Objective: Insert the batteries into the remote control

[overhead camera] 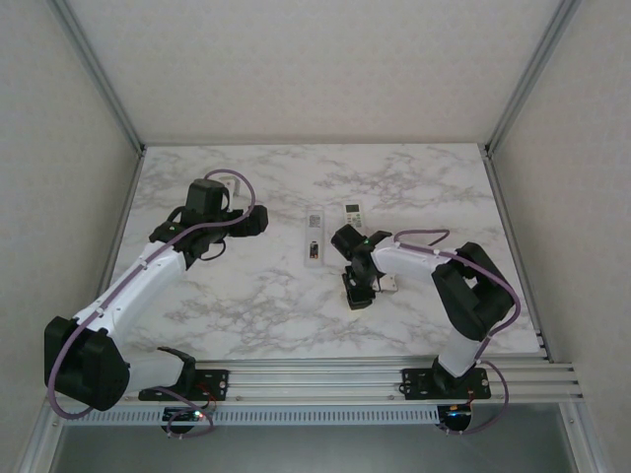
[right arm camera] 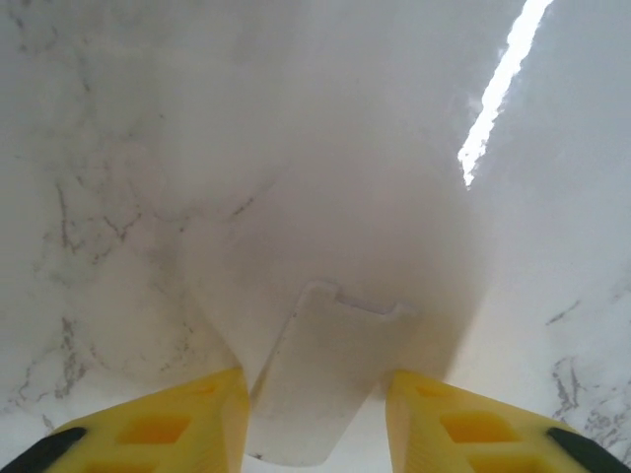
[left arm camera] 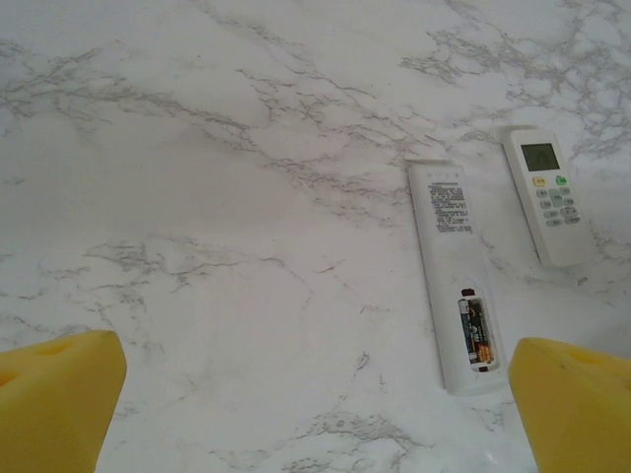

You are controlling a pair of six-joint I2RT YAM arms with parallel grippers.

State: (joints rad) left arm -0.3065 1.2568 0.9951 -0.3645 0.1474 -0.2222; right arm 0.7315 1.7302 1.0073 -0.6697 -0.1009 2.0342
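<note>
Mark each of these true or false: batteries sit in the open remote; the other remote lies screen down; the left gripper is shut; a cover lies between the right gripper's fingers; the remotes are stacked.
1. Batteries sit in the open remote. True.
2. The other remote lies screen down. False: its screen and buttons face up.
3. The left gripper is shut. False: it is wide open and holds nothing.
4. A white cover lies between the right gripper's fingers. True.
5. The remotes are stacked. False: they lie side by side, apart.

Left gripper point(left arm camera: 315, 399) agape — right gripper point(right arm camera: 315, 394) low
</note>
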